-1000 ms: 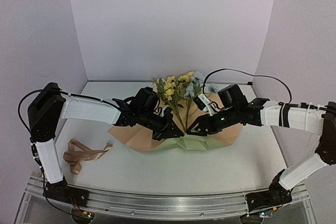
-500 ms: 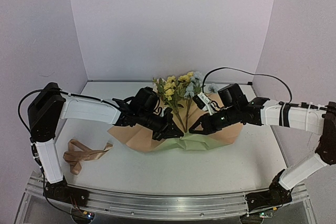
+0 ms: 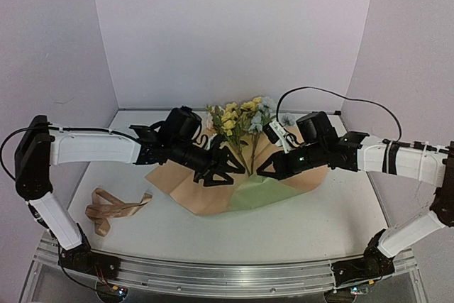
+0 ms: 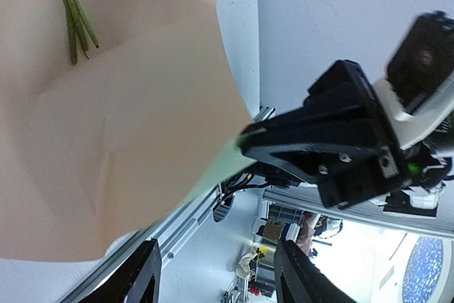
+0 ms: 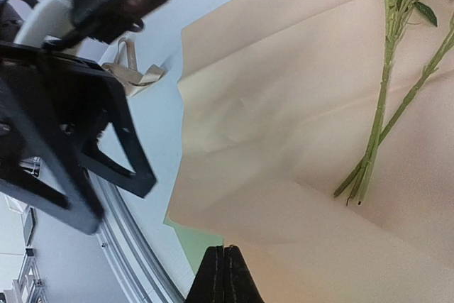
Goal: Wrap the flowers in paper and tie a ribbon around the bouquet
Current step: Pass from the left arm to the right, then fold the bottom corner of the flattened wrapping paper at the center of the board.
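Right gripper (image 5: 223,255) clamped tight on paper (image 5: 284,140) edge; left gripper (image 3: 230,168) spread wide, empty. Draw flap over flowers (image 5: 379,118) ahead of the right tips, keeping it taut.

yellow and pale blue flowers (image 3: 241,113) lie on the paper (image 3: 206,193), blooms toward the back. the paper is tan side up, green showing in front. the ribbon (image 3: 113,211) lies loose, far left.
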Motion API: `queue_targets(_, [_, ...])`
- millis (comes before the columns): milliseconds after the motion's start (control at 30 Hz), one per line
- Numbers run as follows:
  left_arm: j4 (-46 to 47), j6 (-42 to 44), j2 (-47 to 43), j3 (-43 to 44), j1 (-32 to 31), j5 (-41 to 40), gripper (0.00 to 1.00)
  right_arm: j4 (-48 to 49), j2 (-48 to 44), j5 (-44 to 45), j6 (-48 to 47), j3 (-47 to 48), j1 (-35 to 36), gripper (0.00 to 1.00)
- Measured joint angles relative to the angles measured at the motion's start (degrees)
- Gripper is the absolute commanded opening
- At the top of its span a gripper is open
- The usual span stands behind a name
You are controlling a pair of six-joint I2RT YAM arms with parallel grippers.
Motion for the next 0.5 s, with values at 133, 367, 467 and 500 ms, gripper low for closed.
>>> queue_targets(133, [-1.2, 2.0, -4.1, -0.2, 2.2, 0.0, 0.56, 0.1, -0.3, 1.3, 0.0, 0.0, 0.8, 0.0])
queue_targets(367, [-1.3, 4.1, 2.4, -2.4, 6.2, 0.1, 0.54, 0.4, -0.5, 2.9, 0.4, 0.0, 2.0, 0.0])
queue_targets(467, [-1.4, 4.5, 7.0, -4.9, 6.3, 0.5, 0.51, 0.5, -1.1, 3.6, 0.6, 0.0, 2.2, 0.0])
queue_targets(500, [-1.4, 4.5, 8.3, -5.2, 6.3, 0.6, 0.5, 0.5, -1.4, 3.8, 0.6, 0.0, 2.2, 0.0])
